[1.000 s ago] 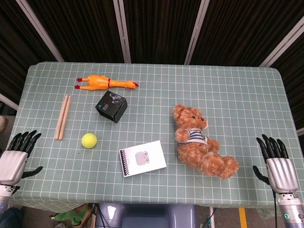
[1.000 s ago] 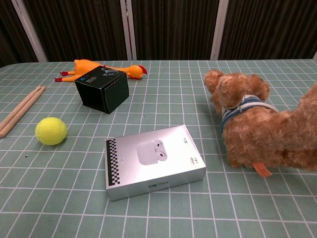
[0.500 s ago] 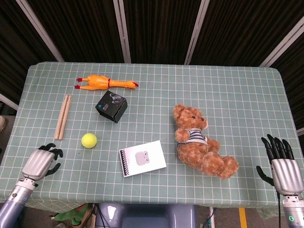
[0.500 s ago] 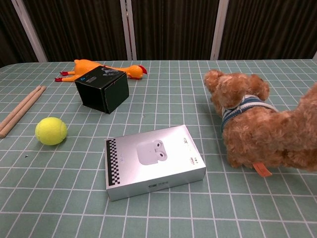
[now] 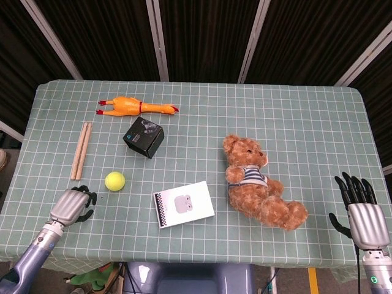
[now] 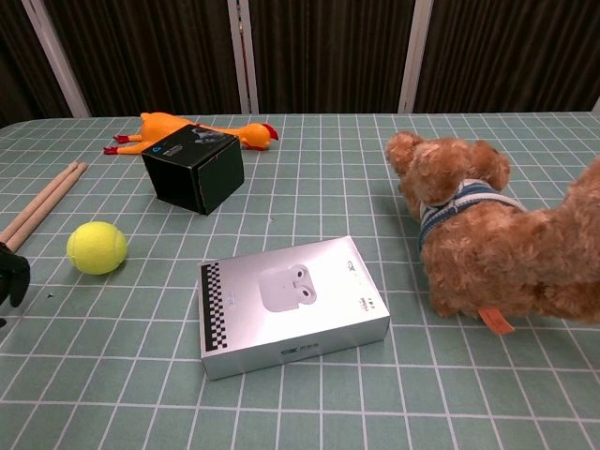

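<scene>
At the near left corner of the table (image 5: 294, 116), my left hand (image 5: 72, 205) has its fingers curled downward and is holding nothing; whether it touches the checked cloth I cannot tell. Nearest to it is the yellow ball (image 5: 114, 180), just up and to the right of the fingertips but apart from them, and the pair of wooden sticks (image 5: 80, 150) lies just beyond the hand, pointing away from me. At the left edge of the chest view only dark fingertips (image 6: 13, 275) of this hand show, near the ball (image 6: 97, 247). Past the ball sits the black box (image 5: 144, 136), and behind that the rubber chicken (image 5: 136, 106) lies on its side. Toward the middle of the near edge lies the white earbuds box (image 5: 184, 204), flat on the cloth. My right hand (image 5: 360, 212) is at the near right edge, fingers spread and straight, gripping nothing, well apart from the teddy bear (image 5: 260, 184), which lies on its back with its head away from me.
</scene>
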